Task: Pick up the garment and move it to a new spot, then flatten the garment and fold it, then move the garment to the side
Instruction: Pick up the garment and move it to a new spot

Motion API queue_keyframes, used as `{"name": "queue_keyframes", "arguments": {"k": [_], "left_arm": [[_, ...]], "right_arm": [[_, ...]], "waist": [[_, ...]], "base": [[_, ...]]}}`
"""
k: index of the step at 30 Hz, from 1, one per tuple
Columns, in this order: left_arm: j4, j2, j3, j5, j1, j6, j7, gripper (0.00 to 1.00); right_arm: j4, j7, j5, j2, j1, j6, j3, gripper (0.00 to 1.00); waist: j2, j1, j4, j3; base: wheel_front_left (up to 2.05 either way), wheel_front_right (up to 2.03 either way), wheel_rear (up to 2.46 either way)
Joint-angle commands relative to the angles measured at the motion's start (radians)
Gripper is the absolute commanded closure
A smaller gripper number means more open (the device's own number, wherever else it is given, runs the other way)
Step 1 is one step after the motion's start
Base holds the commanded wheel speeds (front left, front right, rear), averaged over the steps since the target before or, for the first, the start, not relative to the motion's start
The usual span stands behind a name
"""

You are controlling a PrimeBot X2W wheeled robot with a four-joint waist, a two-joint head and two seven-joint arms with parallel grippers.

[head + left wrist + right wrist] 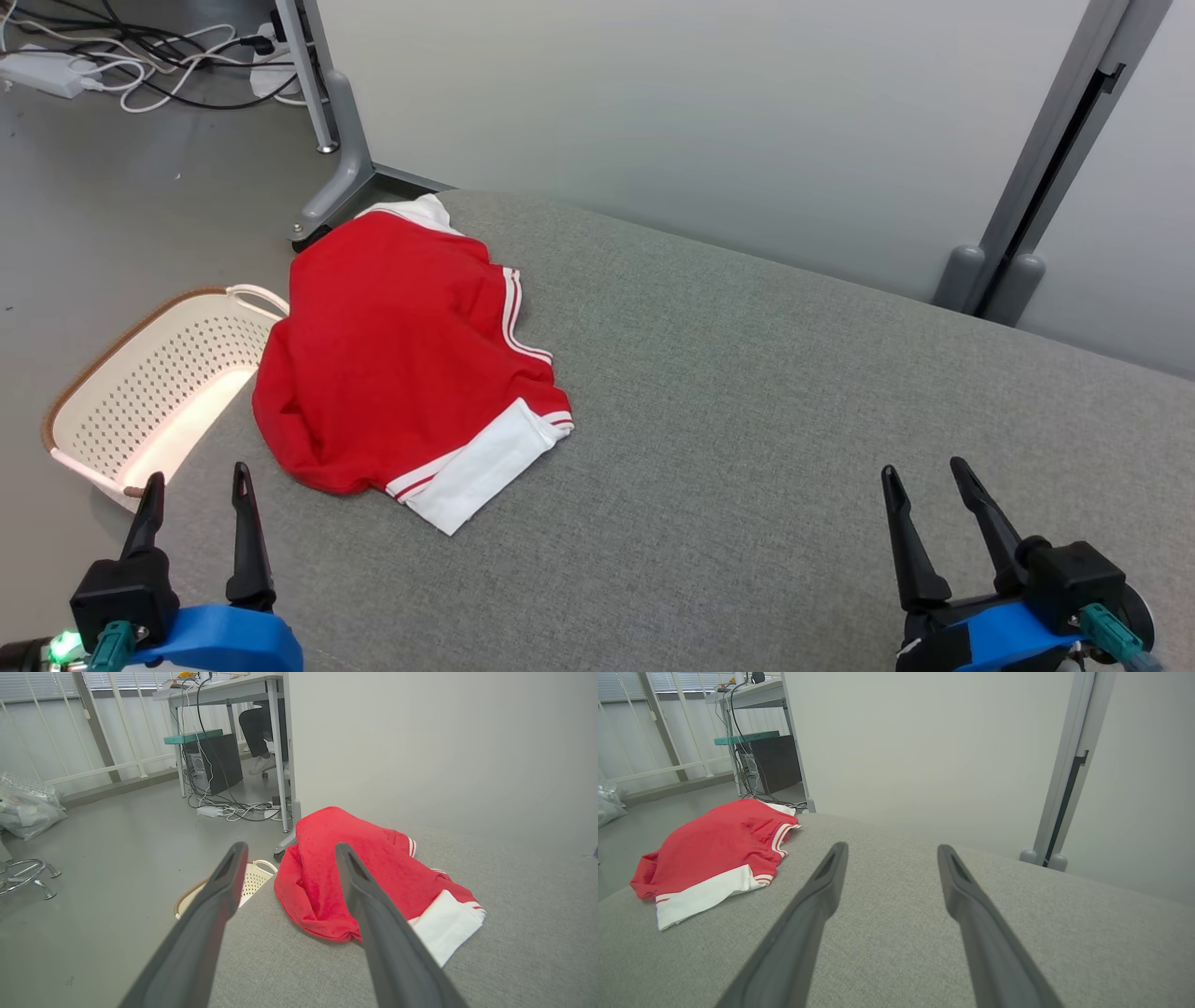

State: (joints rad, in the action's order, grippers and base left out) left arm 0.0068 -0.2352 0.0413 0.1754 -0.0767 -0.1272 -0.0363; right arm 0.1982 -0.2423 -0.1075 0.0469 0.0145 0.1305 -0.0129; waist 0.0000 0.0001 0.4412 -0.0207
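- Left gripper (198, 472), head view, lower left: fingers apart, nothing between them, over the near left edge of the grey table (747, 420).
- Right gripper (924, 467), lower right: fingers apart as well, nothing held, above bare table.
- Red garment (392, 364) lies loosely bunched at the table's far left corner, white sleeve end toward the robot, well apart from both grippers.
- White perforated basket (140, 392) sits on the floor just beside that table edge, below the garment.
- Left wrist view: left gripper (290, 848) spread, pointing at the garment (317, 877) ahead, not touching it. Basket (254, 879) shows between the fingers.
- Right wrist view: right gripper (892, 848) spread over bare table. Garment (714, 854) far off to that view's left.
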Motion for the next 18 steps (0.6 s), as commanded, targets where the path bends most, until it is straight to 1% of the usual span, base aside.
{"name": "queue_keyframes", "arguments": {"k": [1, 7, 10, 13, 18], "left_arm": [[-0.005, -0.007, -0.008, 0.006, -0.001, -0.005, 0.002, 0.00], [-0.008, 0.001, -0.016, 0.021, 0.013, -0.012, -0.015, 0.00], [0.007, -0.002, -0.022, 0.038, 0.049, -0.004, -0.028, 0.00], [0.030, -0.015, -0.034, 0.047, 0.105, 0.005, -0.040, 0.00], [0.090, -0.042, -0.064, 0.070, 0.244, 0.017, -0.067, 0.00]], "right_arm": [[0.000, -0.006, -0.004, 0.006, -0.007, 0.000, 0.000, 0.00], [0.004, -0.004, 0.003, 0.006, 0.002, 0.000, -0.003, 0.00], [-0.001, 0.001, 0.011, 0.006, 0.017, 0.000, -0.006, 0.00], [-0.011, 0.010, 0.025, 0.006, 0.031, 0.000, 0.001, 0.00], [-0.042, 0.028, 0.059, 0.006, 0.053, 0.000, 0.013, 0.00]], "waist": [[0.0000, -0.0001, 0.002, 0.002], [0.0000, -0.0001, -0.011, 0.011], [0.0000, -0.0001, -0.028, 0.026], [0.0000, -0.0001, -0.051, 0.050], [0.0000, -0.0001, -0.101, 0.112]], "base": [[0.00, 0.00, 0.00], [0.00, 0.00, 0.00], [0.00, 0.00, 0.00], [0.00, 0.00, 0.00], [0.00, 0.00, 0.00]]}}
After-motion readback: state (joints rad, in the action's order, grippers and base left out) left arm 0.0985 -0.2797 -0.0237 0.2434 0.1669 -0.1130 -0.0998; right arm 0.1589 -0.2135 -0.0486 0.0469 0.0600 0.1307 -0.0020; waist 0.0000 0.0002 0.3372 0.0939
